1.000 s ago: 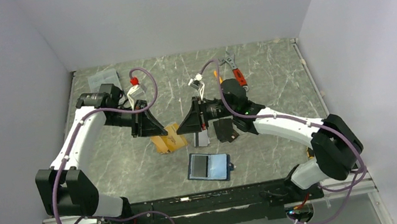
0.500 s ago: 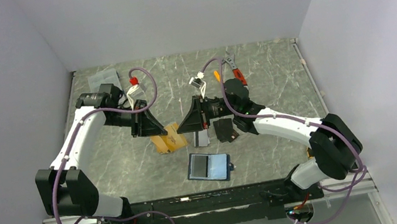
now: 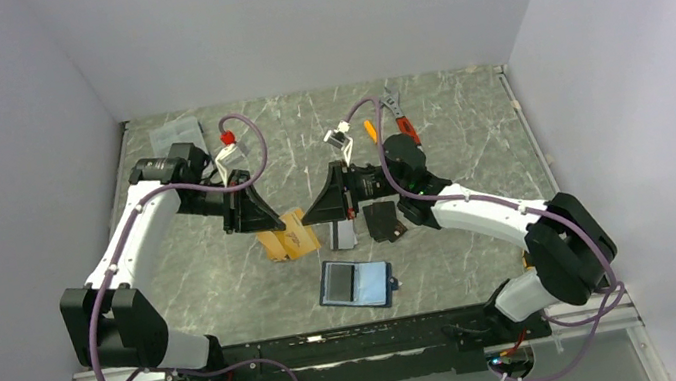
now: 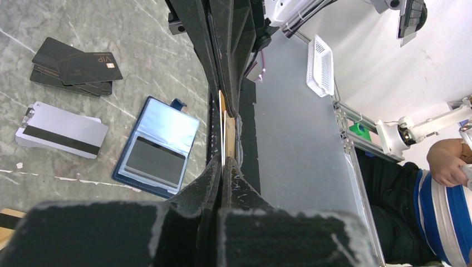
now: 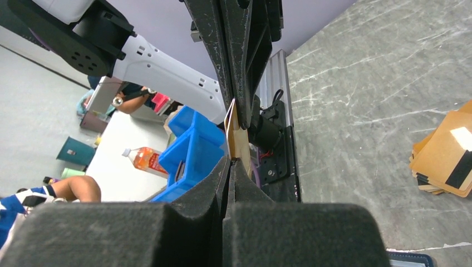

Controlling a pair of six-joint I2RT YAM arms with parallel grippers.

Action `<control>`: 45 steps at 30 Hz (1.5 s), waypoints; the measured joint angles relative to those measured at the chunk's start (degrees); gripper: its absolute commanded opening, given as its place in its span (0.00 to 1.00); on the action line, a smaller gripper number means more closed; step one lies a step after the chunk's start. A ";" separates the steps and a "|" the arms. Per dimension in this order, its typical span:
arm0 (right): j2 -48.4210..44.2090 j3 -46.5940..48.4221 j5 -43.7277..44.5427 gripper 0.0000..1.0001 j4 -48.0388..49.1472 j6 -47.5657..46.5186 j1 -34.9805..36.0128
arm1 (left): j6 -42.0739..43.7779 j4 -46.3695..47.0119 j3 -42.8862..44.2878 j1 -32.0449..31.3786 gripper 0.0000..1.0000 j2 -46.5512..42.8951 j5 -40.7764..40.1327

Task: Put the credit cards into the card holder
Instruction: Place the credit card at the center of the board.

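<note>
Left wrist view: the left gripper (image 4: 222,164) and the right gripper (image 5: 232,164) both clench one thin orange-tan credit card (image 4: 225,128) in mid-air, probably a handover. Next, one must release, and the other slides it into the open navy blue folding card holder (image 4: 167,122) on the table.

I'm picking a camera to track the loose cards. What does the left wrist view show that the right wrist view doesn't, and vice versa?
Only the left wrist view: the black cards, the white-grey striped card and the open card holder in full, flat on the table. Only the right wrist view: more than a corner of the orange-tan stack on the table. Both: one orange-tan card, edge-on, pinched by the left gripper and the right gripper together, both shut on it.
</note>
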 measured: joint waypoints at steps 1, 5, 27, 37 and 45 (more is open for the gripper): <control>0.00 0.00 0.00 0.00 0.00 0.00 -0.24 | 0.02 0.02 0.00 0.00 0.01 0.00 -0.04; -0.04 -0.20 0.37 0.00 -0.68 -0.46 -0.92 | 1.22 -0.46 0.39 -0.07 0.02 0.70 -0.42; 0.02 2.80 8.20 0.37 -21.73 -14.71 -1.22 | 9.20 -4.42 0.11 3.54 0.00 5.05 -7.50; 1.84 2.86 5.53 0.43 -17.49 -16.72 2.27 | 14.25 -9.73 0.74 3.54 0.00 6.64 -6.23; 5.33 2.71 5.44 0.34 -10.84 -14.62 3.74 | 15.26 -11.45 1.33 3.52 0.00 6.56 -4.72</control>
